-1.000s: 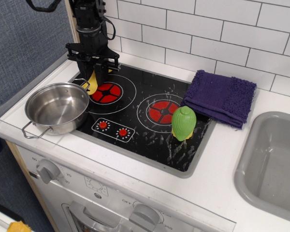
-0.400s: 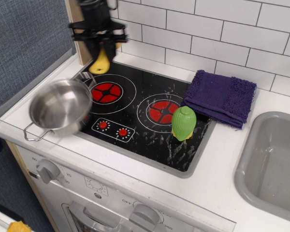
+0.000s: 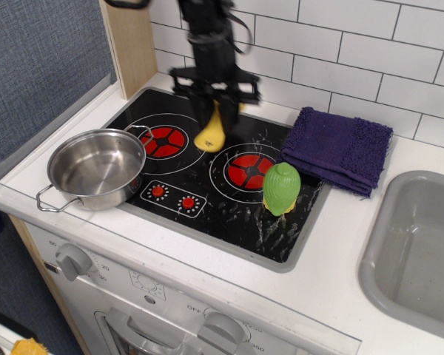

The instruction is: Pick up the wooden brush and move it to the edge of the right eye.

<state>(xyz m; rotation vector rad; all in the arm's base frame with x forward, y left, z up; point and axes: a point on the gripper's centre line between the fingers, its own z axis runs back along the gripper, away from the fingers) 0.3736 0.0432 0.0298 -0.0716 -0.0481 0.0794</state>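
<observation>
The wooden brush (image 3: 212, 133) is held clamped in the gripper (image 3: 216, 107), at ten o'clock of the right eye (image 3: 250, 169). The green toy (image 3: 281, 188) at four o'clock could be knocked if the target is overshot.

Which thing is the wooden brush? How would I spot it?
Find the black stovetop with two red burner circles. Above the gap between them hangs the black robot gripper, and the wooden brush dangles from its jaws. It is a yellow thing, with a rounded paddle end, unlike the green lemon toy.
</observation>
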